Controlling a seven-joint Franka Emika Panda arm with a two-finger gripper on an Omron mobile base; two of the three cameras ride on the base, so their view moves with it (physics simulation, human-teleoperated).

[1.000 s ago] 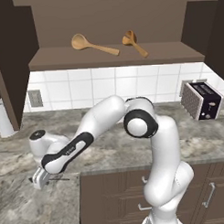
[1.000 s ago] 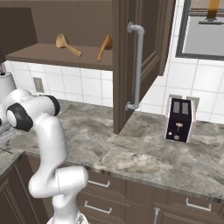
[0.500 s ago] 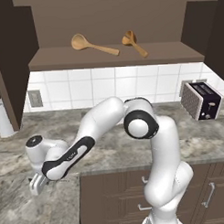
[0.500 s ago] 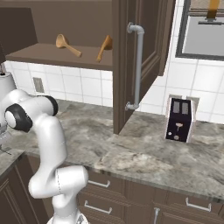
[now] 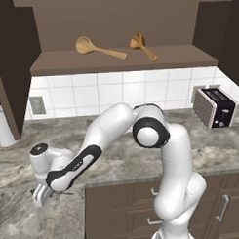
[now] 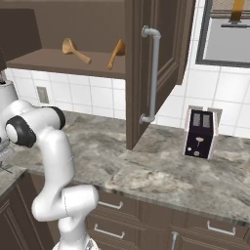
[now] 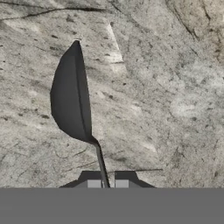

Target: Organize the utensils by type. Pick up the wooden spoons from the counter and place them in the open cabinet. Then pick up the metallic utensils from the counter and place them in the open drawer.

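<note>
Fingers of our two-finger gripper (image 7: 107, 183) clamp the thin handle of a dark slim metallic utensil (image 7: 72, 98) over the grey-brown marbled counter (image 7: 166, 87); two tan wooden spoons (image 5: 98, 48) lie in the open cabinet (image 5: 124, 60).

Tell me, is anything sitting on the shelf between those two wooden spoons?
No. In the left base view, the shelf of the open cabinet is bare between the paler spoon and the darker spoon.

White tiled wall (image 5: 115, 94), toaster (image 6: 200, 133) (dark), window (image 6: 229, 36), lower cabinets (image 5: 119, 209).
</note>
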